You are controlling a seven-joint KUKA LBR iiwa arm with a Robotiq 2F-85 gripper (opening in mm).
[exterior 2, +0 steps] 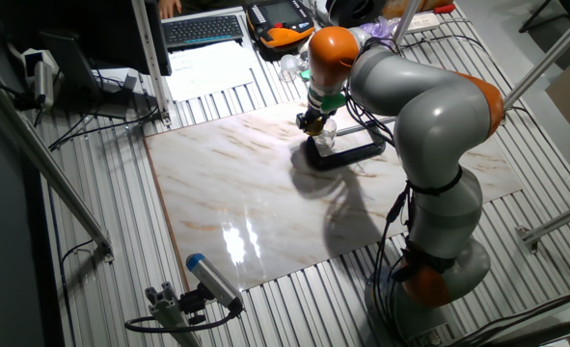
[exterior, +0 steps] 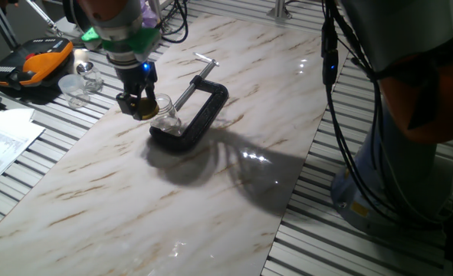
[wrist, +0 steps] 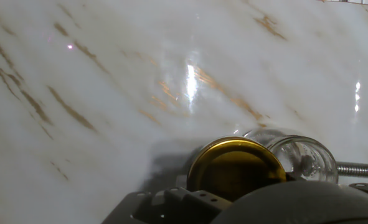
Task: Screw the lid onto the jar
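A robot hand (exterior: 143,105) grips a gold lid (wrist: 236,166) between its fingers, just beside and partly overlapping the open mouth of a clear glass jar (wrist: 301,157). The jar is held in a black C-clamp (exterior: 199,115) on a marble desk (exterior: 211,199).

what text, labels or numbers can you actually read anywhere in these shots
None can be read as text.
Printed sheets at the table edge: lines of print, too small to read.
Orange-black case: a pale label patch, blurred.
Keyboard in the other fixed view: keys too small to read.
The lid, the jar and the black C-clamp: no visible lettering.
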